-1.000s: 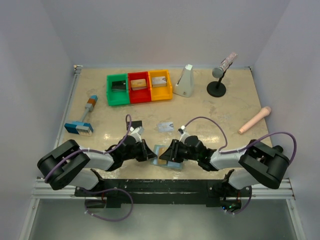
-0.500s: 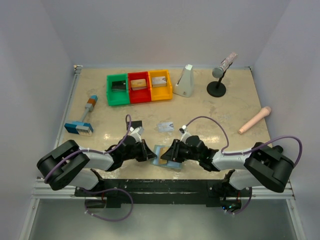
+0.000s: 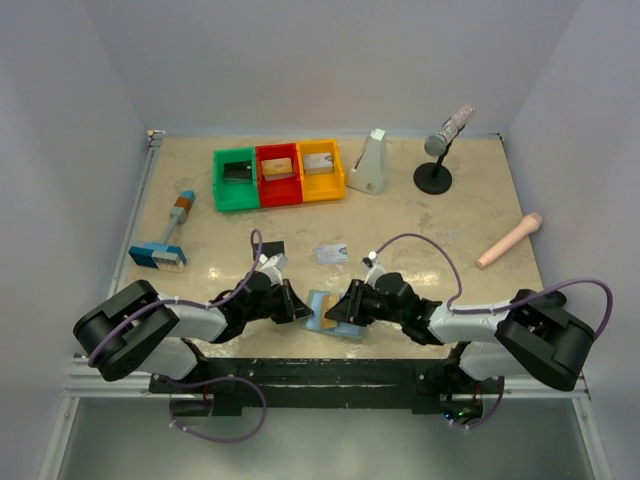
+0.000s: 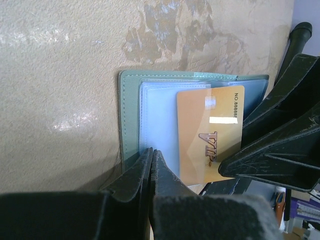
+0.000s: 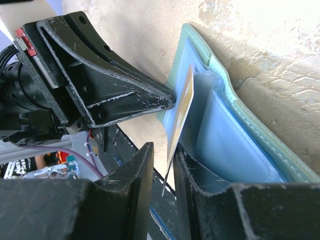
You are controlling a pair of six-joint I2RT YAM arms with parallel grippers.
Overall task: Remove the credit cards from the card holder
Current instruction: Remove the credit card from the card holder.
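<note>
1. While my left gripper [image 3: 298,304] is pinched fully together on the near edge of the card holder [image 3: 318,299], my right gripper [image 3: 338,312] faces it tip to tip. The right jaws are narrow and straddle the orange-gold card [image 4: 210,135].
2. Only the overhead view shows the other two cards. The black card [image 3: 272,247] lies on the table [image 3: 440,230] beyond my left gripper. The silver-grey card [image 3: 330,252] lies beyond the gap between my two grippers. Both are out of the holder.
3. My left wrist view shows the holder's open inner face. It has pale blue pockets, and the orange-gold card stands partly out of one. That card's corner is hidden behind a right finger.
4. Only my right wrist view shows that card edge-on between my right fingers. A dark sliver remains between it and one finger, so the jaws are not clamped on it. My closed left tips touch the holder's rim just past the card.
5. Writing is readable only from my left wrist. The orange-gold card says "VIP" in dark slanted letters. Along one edge it says "NO." and then a run of eights. A plain white strip lies between the two.
</note>
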